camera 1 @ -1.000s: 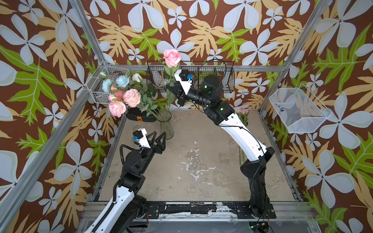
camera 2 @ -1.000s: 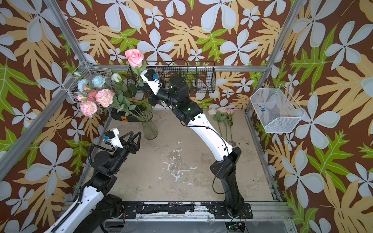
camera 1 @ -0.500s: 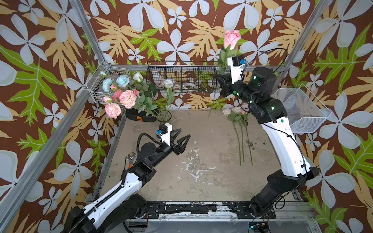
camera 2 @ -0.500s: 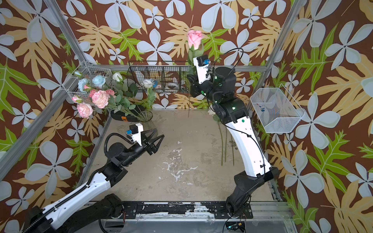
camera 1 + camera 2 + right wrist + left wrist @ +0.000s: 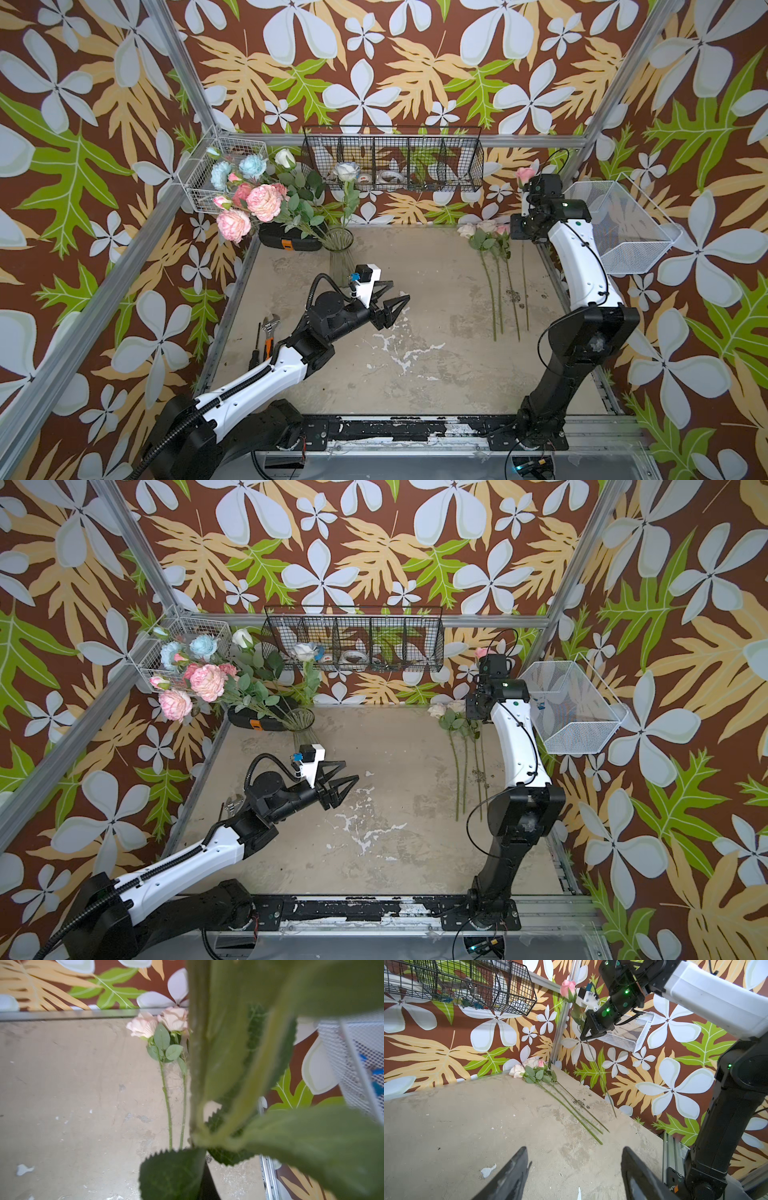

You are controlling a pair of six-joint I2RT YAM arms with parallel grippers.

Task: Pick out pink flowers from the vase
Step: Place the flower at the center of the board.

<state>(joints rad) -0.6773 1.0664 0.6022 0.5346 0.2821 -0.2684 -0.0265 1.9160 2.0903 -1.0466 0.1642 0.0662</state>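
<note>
We find pink rose [image 5: 568, 988] held aloft, stem clamped in closed right gripper [image 5: 588, 1031], near far right corner, beside three laid flowers [image 5: 484, 227] on surface [image 5: 415, 257]. We note pink peonies [image 5: 264, 202] in vase [image 5: 340, 253], far left. Left gripper [image 5: 400, 289] wide apart, empty, over mid-surface.

A black wire basket [image 5: 392, 162] hangs on the far wall, a white mesh basket [image 5: 619, 232] on the right wall, a black case with an orange latch [image 5: 286, 241] sits far left, and a wrench [image 5: 270, 328] lies by the table's [image 5: 436, 374] left edge.
</note>
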